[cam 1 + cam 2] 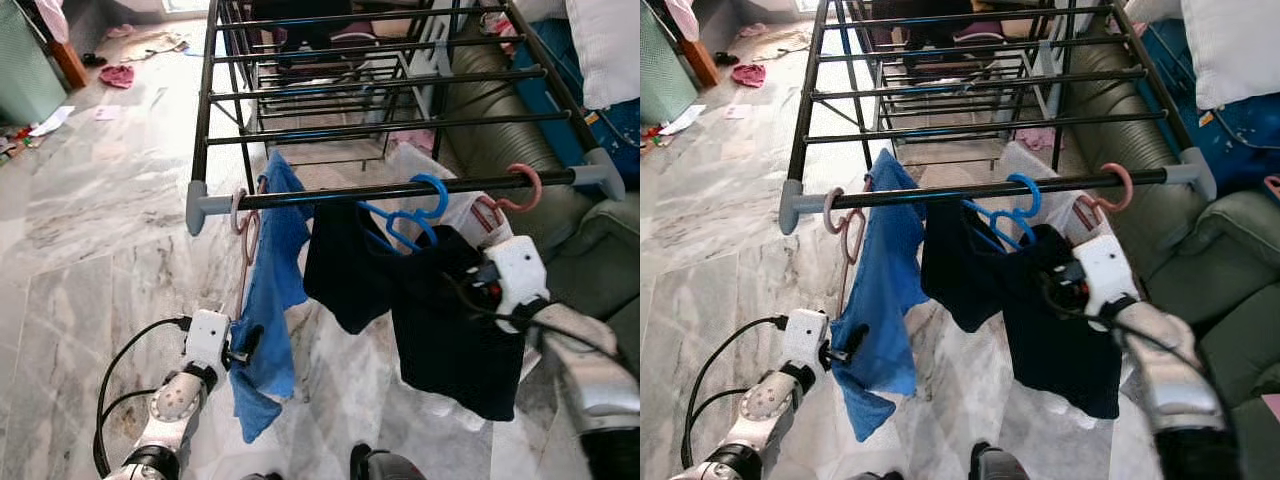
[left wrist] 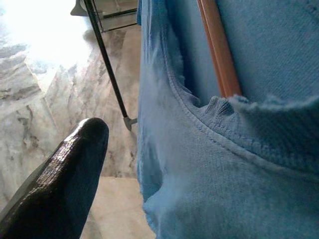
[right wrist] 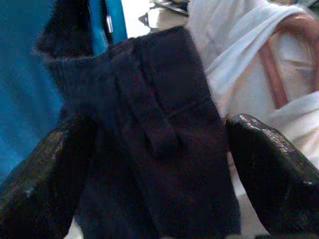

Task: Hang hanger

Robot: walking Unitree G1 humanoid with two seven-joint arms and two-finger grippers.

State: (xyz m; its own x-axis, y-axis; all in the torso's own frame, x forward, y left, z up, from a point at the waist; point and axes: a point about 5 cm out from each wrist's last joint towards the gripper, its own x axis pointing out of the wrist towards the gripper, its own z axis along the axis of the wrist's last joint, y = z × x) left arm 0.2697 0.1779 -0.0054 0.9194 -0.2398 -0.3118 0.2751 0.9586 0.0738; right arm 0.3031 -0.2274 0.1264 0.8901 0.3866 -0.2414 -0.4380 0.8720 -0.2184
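Right gripper (image 3: 149, 164) is up at the near rail of the drying rack, its two black fingers (image 3: 271, 174) spread on either side of the dark garment (image 1: 450, 320), whose folded cloth sits between them; whether they actually pinch it cannot be told. That dark garment hangs on a blue hanger (image 1: 415, 205), hooked over the rail (image 1: 400, 190) near its middle. Just to the right, a pink hanger (image 1: 515, 190) with a white garment (image 3: 239, 64) hangs from the same rail, partly behind the dark cloth.

Left gripper (image 1: 243, 345) is lower and to the left, reaching into the blue garment (image 1: 270, 290); one black finger (image 2: 60, 184) shows beside the cloth and the other is hidden, so its state cannot be told. The blue garment hangs from another pink hanger (image 1: 242, 215) hooked near the rail's left end.

Beyond the rail, the rack's (image 1: 350, 95) black bars run away over a grey marble floor (image 1: 90, 200). Far to the left, bits of clothing (image 1: 117, 75) lie scattered on the floor. To the right sits a grey-green sofa (image 1: 590, 250) with a white pillow (image 1: 610, 45).
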